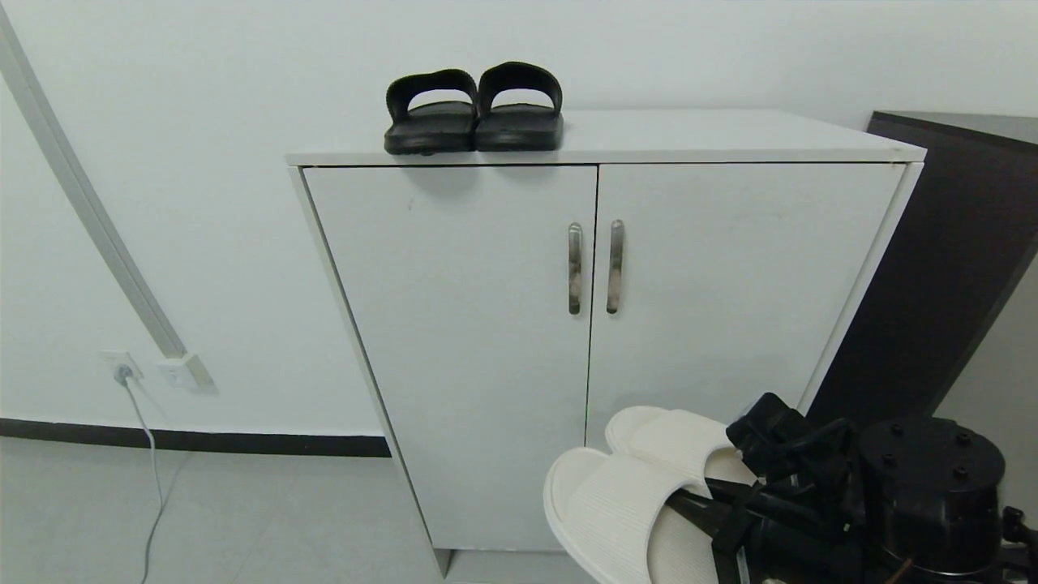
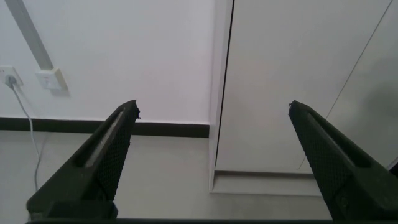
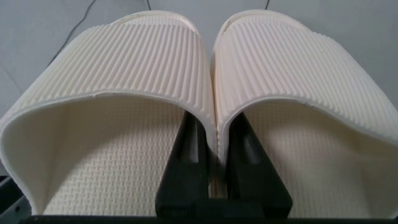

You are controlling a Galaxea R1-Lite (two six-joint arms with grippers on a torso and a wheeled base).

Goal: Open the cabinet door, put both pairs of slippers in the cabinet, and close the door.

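Observation:
A pair of black slippers (image 1: 474, 109) stands on top of the white cabinet (image 1: 454, 365), near its left front edge. Both cabinet doors are shut, and their two metal handles (image 1: 574, 268) sit side by side at the middle seam. My right gripper (image 1: 714, 511) is low in front of the right door, shut on a pair of white ribbed slippers (image 1: 641, 487). Its fingers (image 3: 186, 155) reach inside the slippers (image 3: 137, 68) and pinch their inner walls together. My left gripper (image 2: 212, 106) is open with nothing in it, facing the cabinet's lower left corner (image 2: 217, 162).
A dark cabinet (image 1: 949, 268) stands against the white cabinet's right side. On the wall to the left are a slanted cable duct (image 1: 81, 195) and a socket with a cable (image 1: 122, 373) hanging to the grey floor (image 1: 203, 519).

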